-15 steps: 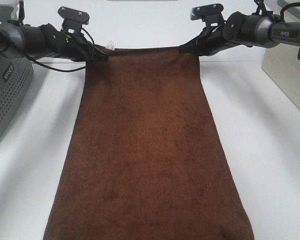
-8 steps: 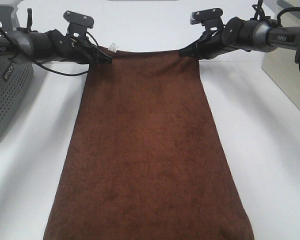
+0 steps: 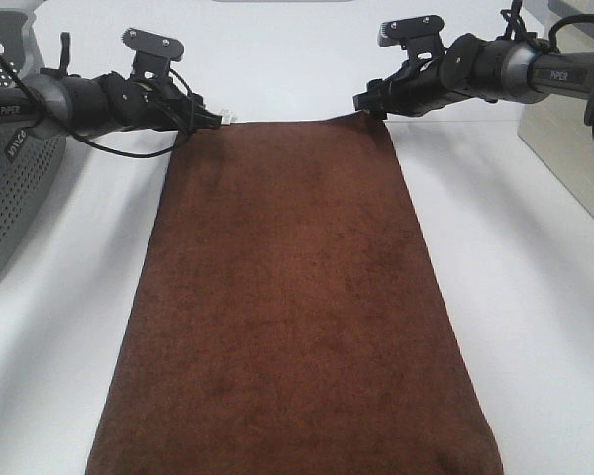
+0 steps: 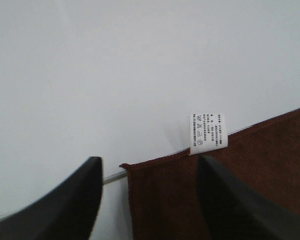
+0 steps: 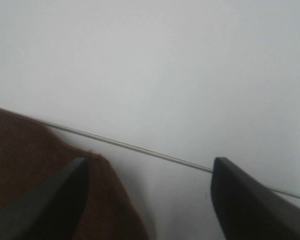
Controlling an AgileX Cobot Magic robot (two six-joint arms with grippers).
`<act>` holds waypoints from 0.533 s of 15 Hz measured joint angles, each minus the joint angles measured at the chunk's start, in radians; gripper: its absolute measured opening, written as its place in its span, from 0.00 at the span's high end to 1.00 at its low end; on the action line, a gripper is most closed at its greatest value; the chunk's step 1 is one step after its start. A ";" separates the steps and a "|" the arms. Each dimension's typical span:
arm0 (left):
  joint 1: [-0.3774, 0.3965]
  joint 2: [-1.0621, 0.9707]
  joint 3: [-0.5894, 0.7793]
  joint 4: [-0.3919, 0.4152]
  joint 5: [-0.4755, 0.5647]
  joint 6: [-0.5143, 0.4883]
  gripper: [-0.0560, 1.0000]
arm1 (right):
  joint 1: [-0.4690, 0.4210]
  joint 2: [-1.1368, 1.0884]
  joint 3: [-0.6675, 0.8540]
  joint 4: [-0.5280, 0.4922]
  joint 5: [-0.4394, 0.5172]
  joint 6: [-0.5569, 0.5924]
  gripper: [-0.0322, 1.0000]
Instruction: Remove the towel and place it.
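White table (image 3: pixel 535 297): towel (image 3: pixel 292 297) lying flat, spread out; both jaws standing spread at its far corners, apparently releasing for placement.

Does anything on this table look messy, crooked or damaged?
Nothing stands out. The towel lies flat and smooth on the white table, with no visible folds or tears, its white tag at one far corner. Both grippers, left and right, are open at its far corners.

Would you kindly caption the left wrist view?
Open left gripper straddling the dark reddish-brown terry towel's tagged corner.
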 joint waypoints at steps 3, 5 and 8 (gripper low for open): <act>0.000 0.002 0.000 -0.004 -0.042 -0.041 0.23 | 0.000 -0.001 0.000 -0.001 0.054 0.000 0.21; 0.000 -0.006 -0.018 -0.006 0.013 -0.041 0.23 | 0.000 -0.027 0.000 -0.005 0.126 0.001 0.21; 0.000 -0.079 -0.027 0.002 0.223 -0.042 0.20 | 0.000 -0.137 -0.002 -0.012 0.339 0.015 0.21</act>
